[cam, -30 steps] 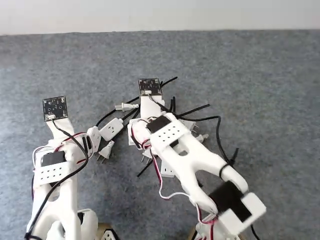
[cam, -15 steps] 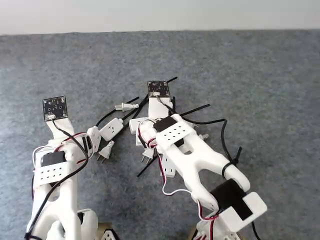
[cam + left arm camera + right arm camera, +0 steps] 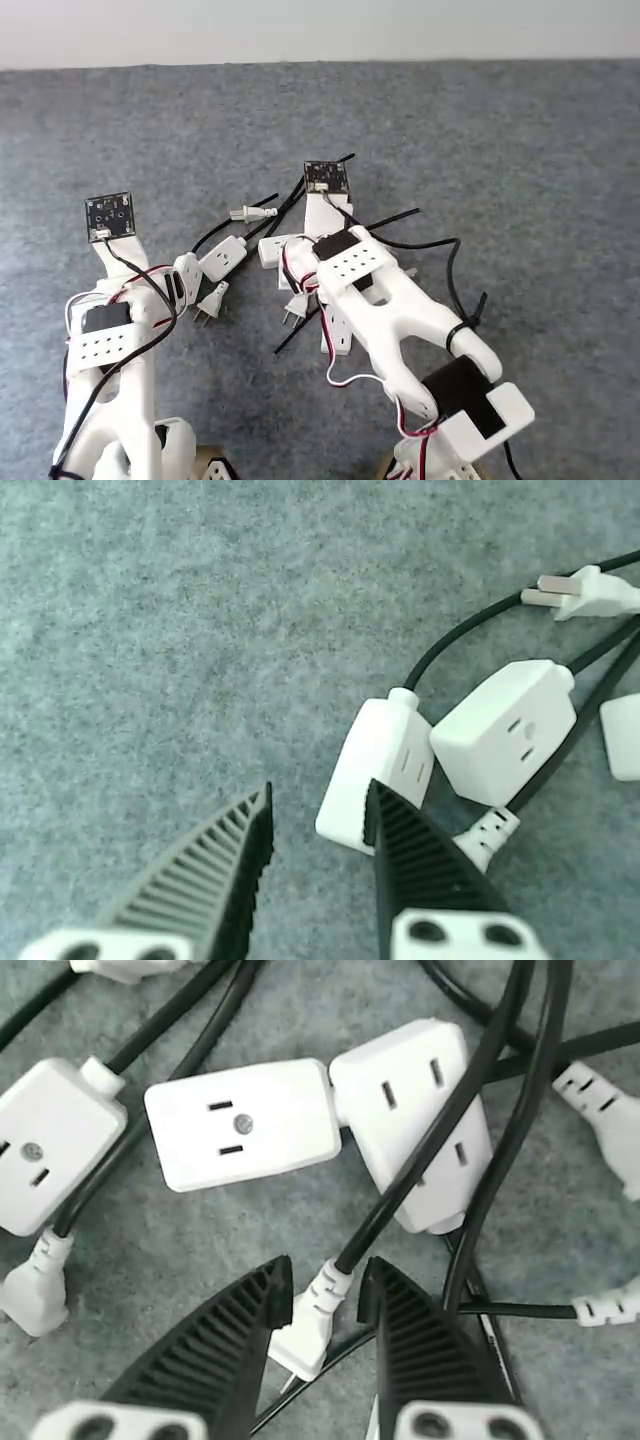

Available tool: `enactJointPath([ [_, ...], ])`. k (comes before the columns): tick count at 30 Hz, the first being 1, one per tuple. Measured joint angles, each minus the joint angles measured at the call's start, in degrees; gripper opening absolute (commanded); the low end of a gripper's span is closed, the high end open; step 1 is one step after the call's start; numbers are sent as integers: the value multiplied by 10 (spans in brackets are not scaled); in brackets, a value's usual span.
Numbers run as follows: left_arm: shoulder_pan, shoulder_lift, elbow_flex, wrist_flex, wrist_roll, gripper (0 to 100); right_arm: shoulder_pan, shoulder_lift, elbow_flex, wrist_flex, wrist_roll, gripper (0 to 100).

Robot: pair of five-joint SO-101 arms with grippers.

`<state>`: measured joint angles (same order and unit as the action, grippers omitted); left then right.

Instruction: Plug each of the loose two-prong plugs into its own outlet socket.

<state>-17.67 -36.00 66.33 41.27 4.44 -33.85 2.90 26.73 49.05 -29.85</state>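
**Inspector:** Report the left tool [image 3: 318, 798].

**Observer:** Open. Its two ribbed fingers [image 3: 225, 865] stand apart, with nothing held between them. One finger overlaps the edge of a long white socket [image 3: 385, 760], which lies on its side on the grey worktop [image 3: 150, 610] with its slots facing right. Just beside it lies a square socket [image 3: 505, 730]. Farther out, a two-prong plug [image 3: 585, 588] lies loose on a black cord [image 3: 455, 640] with its prongs bare.

**Inspector:** And the right tool [image 3: 325, 1272]?

**Observer:** Also open. Its fingers straddle a small white plug [image 3: 305, 1338]. I cannot tell whether either pad touches it.

**Inspector:** What surrounds that plug?

**Observer:** A middle socket [image 3: 240, 1125] lies face up, touching an angled socket [image 3: 400, 1110] that black cords cross. The square socket lies on the other side of the middle socket, with a second small plug [image 3: 30, 1295] near it. A ribbed plug [image 3: 605, 1120] lies near the angled socket.

**Inspector:** What does the overhead view show?

**Observer:** The left arm [image 3: 110, 340] and the right arm [image 3: 400, 310] both sit low over the tangle of cords, near the front of the worktop. The plugs that can be seen lie loose, outside the sockets.
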Motion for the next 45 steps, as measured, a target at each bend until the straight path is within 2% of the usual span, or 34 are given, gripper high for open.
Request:
enactJointPath([
  [7,0,0,0,0,0,148,0,74,-7,1,0,123],
  [15,0,0,0,0,0,148,-2,79,-28,26,0,121],
  [21,0,0,0,0,-1,148,-2,75,-28,27,0,51],
  [26,0,0,0,0,-1,148,-1,71,-28,33,2,46],
  [29,0,0,0,0,-1,148,-1,71,-28,33,25,3],
  [35,0,0,0,0,-1,148,-6,71,-33,42,67,7],
  [45,0,0,0,0,-1,148,-67,71,-36,49,136,9],
])
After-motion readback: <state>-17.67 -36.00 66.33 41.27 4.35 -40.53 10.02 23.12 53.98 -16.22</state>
